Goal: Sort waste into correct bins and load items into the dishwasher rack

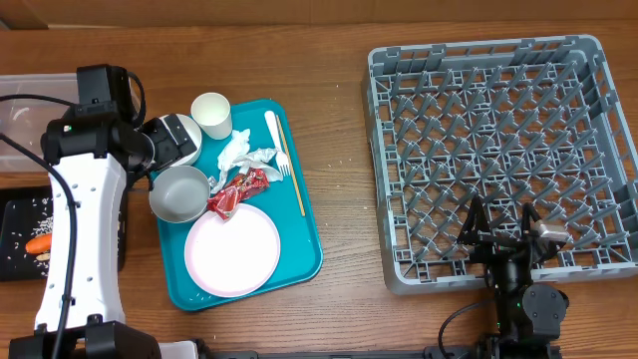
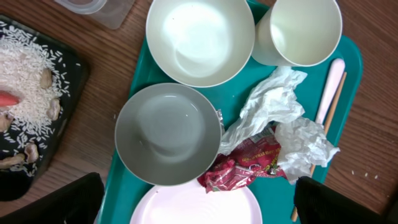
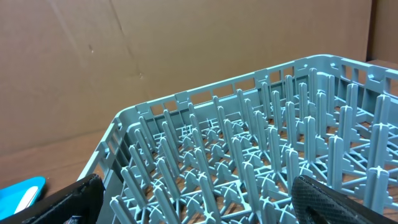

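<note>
1. Fingers (image 2: 62, 202) on my left arm are spread wide and grip nothing. They hang over the two bowls on the teal serving tray (image 1: 299, 254).
2. Furthest left on the counter (image 1: 339, 40), the clear tub (image 1: 20, 100) sits at the edge. Just in front of it, the black tray (image 1: 15, 204) carries rice (image 2: 28, 74), nut pieces (image 2: 46, 78) and the orange carrot (image 1: 38, 244).
3. On the teal tray, a white bowl (image 2: 200, 40) stands beside the white cup (image 2: 305, 31). The second bowl (image 2: 168, 134) sits between that bowl and the pink plate (image 1: 232, 251).
4. Crumpled napkins (image 2: 267, 106) lie right of the bowls, and the red wrapper (image 2: 242, 167) rests against them at the plate's rim.
5. The white fork (image 1: 279, 145) and a thin wooden stick (image 1: 296, 184) lie along the tray's right side.
6. The dishwasher rack (image 1: 503, 150) stands well apart to the right.
7. My right fingers (image 3: 348, 199) are also spread wide and hold nothing, at the rack's near wall.
</note>
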### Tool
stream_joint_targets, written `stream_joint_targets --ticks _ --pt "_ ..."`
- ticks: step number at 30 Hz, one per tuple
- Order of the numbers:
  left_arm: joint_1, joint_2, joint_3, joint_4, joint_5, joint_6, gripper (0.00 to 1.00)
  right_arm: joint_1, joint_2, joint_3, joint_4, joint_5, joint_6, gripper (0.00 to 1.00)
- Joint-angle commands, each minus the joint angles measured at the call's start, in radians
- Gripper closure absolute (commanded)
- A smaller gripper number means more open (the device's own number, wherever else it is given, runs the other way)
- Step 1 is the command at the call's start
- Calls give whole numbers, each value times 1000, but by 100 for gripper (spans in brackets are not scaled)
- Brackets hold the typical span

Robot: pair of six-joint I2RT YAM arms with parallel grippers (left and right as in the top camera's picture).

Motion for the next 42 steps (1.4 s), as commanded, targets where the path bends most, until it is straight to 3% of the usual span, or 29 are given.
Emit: stream_joint_targets --ticks 1,8,15,21,24,32,36,42 --pt "11 4 2 16 -64 13 0 5 -10 -10 6 10 -1 0" --pt "164 4 2 43 -5 -212 0 5 -10 -10 7 9 0 0" --pt "281 4 2 27 129 -244 0 5 -10 -10 54 7 26 0" --pt "281 4 2 4 60 -237 0 5 -10 -10 216 -49 364 0" --pt "281 4 2 7 61 -237 0 5 -10 -10 212 -76 502 0" --pt "280 4 2 7 71 -237 0 5 -10 -10 175 -395 909 0" --pt "280 4 2 7 71 -237 0 5 -10 -10 230 -438 945 0" --pt "280 4 2 7 71 -275 0 5 -10 15 492 -526 912 0"
